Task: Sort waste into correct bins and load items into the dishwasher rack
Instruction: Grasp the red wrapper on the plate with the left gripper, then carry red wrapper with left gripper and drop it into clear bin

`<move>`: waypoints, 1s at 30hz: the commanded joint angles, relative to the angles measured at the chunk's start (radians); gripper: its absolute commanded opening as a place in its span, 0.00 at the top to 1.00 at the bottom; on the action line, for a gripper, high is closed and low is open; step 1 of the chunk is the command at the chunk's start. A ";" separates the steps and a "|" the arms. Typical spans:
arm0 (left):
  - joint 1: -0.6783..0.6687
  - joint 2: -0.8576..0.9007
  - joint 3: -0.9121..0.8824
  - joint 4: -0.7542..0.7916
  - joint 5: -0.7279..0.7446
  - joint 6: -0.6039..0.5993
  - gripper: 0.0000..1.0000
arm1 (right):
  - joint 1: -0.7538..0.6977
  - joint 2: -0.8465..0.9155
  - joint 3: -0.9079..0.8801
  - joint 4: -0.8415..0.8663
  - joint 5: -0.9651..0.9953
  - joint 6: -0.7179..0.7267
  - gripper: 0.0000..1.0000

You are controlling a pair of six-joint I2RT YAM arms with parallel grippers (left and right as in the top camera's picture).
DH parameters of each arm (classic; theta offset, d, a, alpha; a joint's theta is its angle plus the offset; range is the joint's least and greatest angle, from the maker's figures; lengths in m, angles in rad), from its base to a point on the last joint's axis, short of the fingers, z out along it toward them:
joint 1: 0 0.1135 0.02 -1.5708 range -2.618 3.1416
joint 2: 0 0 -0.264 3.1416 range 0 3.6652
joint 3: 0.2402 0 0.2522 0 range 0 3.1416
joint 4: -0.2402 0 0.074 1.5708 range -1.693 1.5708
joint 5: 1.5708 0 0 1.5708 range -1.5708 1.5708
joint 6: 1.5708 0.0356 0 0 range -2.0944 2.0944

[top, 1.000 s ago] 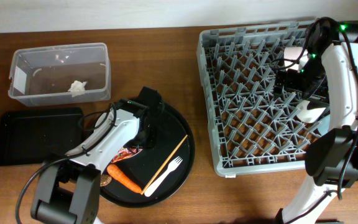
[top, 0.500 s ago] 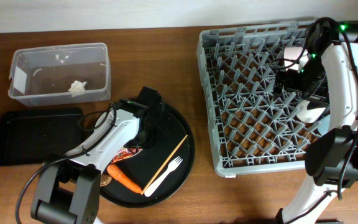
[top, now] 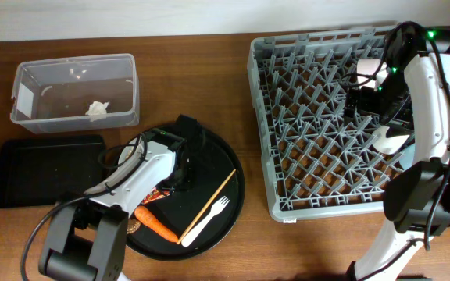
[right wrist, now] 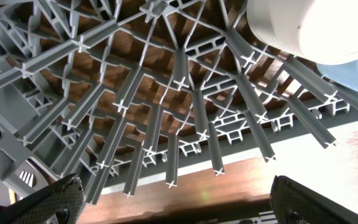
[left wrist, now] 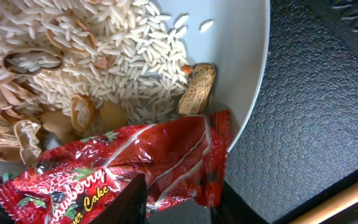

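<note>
In the left wrist view my left gripper [left wrist: 179, 202] is low over the white plate [left wrist: 244, 68], which holds rice and peanut shells [left wrist: 73, 68]. Its open fingers straddle the edge of the red wrapper [left wrist: 135, 162]. From overhead the left gripper [top: 180, 176] is on the round black tray [top: 229, 168], with the wrapper [top: 156, 193], carrot [top: 156, 224], biscuit [top: 131, 227], chopstick [top: 209, 195] and fork [top: 207, 218]. My right gripper [top: 358, 101] hangs open and empty over the grey rack [top: 319, 117]; its fingers [right wrist: 61, 196] are wide apart.
The clear tub [top: 76, 92] at the back left holds crumpled white paper [top: 96, 108]. The shallow black tray [top: 45, 168] lies in front of it. White dishes stand in the rack's right side [top: 387, 140], one seen close in the right wrist view [right wrist: 309, 28].
My left gripper has shifted slightly down over the round tray, closer to the wrapper. The right arm has not moved.
</note>
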 commanded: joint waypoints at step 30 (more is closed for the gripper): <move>0.322 0.014 0.568 0.072 -0.180 0.092 1.00 | -0.001 -0.024 -0.004 -0.005 0.005 0.001 0.01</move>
